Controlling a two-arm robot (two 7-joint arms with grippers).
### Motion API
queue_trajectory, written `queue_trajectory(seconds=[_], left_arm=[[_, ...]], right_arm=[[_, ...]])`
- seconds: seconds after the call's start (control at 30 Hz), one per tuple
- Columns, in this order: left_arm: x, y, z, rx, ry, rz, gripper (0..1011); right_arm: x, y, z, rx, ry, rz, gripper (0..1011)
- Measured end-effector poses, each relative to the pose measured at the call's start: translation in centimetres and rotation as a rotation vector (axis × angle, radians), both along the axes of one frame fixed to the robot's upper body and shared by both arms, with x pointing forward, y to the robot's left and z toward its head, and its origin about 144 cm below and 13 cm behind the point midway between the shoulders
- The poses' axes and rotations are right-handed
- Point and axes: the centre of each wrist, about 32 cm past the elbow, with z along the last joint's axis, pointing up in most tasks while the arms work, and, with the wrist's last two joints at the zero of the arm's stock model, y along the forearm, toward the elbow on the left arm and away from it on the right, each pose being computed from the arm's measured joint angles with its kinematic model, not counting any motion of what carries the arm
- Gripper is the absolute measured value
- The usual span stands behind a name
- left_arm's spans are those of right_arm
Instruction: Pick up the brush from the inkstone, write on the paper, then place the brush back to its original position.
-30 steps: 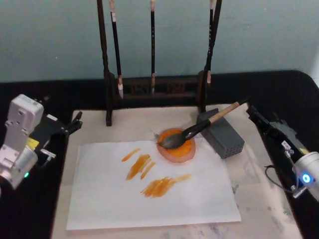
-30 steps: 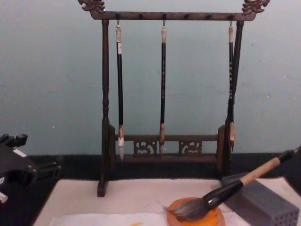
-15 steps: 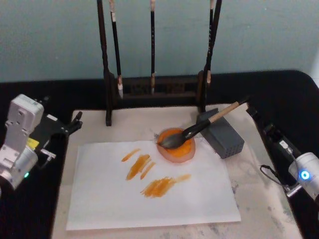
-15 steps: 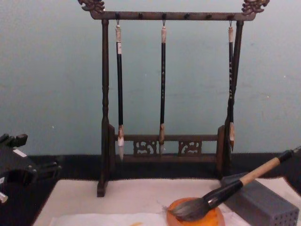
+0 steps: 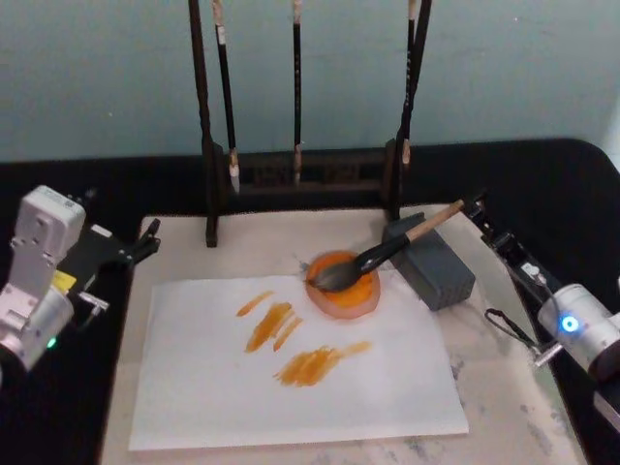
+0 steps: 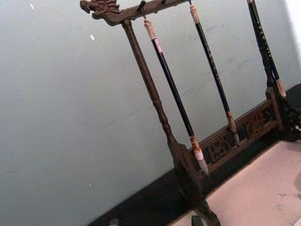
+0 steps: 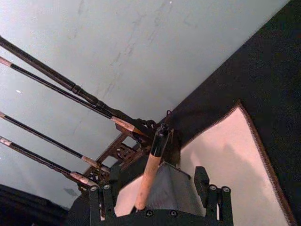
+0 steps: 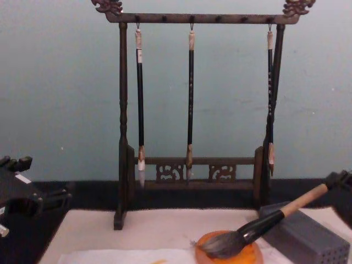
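Lying: brush (image 5: 385,255) shaft slants up-right, cap toward right end effector (image 5: 484,225).
Grip: fingers (image 7: 203,181) spread, straddling shaft, holding nothing.

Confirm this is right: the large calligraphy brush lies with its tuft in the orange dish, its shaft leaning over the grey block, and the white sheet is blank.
Not quite. The paper is not blank: the head view shows several orange strokes on it. The rest holds: the calligraphy brush lies with its tuft in the inkstone, its shaft leaning over the grey block.
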Motion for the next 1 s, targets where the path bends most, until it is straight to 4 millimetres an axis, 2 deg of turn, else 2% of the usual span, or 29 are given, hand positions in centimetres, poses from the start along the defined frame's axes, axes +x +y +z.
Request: queue_trajectory(seconds=[0.5,1.0], left_arm=[[0.0,0.0,0.0,0.000,0.000,0.000,1001],[0.0,0.0,0.0,0.000,0.000,0.000,1001]], right_arm=[[3.2,1.3,-1.2,0.047,-0.013,0.019,1000],[4.9,1.9,-1.5,0.046,-0.016,0.029,1000]])
